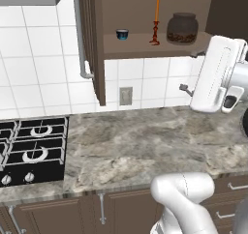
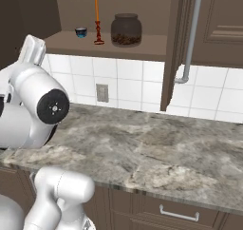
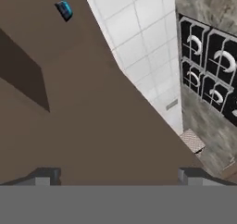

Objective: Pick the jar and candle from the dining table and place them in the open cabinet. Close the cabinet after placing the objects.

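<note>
Item: cabinet (image 1: 145, 15), jar (image 1: 182, 28) and candle (image 1: 155, 22) shelved; my gripper (image 3: 118, 174) (spread empty) faces its brown inside, doors beside.

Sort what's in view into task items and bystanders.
Task items: squat clear-glass jar with brown contents; thin orange taper candle; dark brown wooden cabinet, door open.
Bystanders: small dark blue cup; black gas hob; grey wall socket.

Dark brown cabinet (image 1: 99, 49), orange candle (image 1: 156, 15), blue cup (image 1: 122, 34), grey-veined marble counter (image 1: 145, 141).
</note>
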Controlling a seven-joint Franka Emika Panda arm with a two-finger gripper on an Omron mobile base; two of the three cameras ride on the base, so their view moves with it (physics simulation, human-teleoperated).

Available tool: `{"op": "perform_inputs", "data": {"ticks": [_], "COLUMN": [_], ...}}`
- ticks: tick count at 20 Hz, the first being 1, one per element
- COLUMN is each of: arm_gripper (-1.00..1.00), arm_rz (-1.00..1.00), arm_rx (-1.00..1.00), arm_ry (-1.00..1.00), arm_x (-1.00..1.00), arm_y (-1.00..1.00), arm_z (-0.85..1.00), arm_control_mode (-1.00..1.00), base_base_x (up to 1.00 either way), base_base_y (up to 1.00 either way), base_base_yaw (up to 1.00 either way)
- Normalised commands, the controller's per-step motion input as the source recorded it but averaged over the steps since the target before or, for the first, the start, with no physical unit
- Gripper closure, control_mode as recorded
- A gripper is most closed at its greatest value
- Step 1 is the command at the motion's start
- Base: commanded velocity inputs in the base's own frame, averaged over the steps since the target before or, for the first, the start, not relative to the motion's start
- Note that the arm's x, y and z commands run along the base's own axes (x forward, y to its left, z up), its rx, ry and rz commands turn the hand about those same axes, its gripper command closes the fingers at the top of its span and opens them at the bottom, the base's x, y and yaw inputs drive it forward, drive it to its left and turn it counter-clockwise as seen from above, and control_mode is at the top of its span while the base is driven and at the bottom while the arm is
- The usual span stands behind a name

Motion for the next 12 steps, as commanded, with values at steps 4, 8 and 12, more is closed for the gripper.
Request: {"op": "perform_inputs", "data": {"ticks": [4,8,12], "arm_gripper": [-1.0,-1.0,-1.0], "arm_rz": [0.1,0.1,0.1], "arm_rx": [-0.05,-0.02,-0.02], "arm_ry": [-0.19,-0.16,-0.13], "arm_x": [-0.22,-0.25,-0.27], "arm_y": [0.38,0.35,0.35], "arm_z": [0.0,0.0,0.0], "arm_control_mode": [-1.0,-1.0,-1.0], "base_base_x": [0.0,0.0,0.0], "base_base_y": [0.0,0.0,0.0], "base_base_yaw": [0.0,0.0,0.0]}}
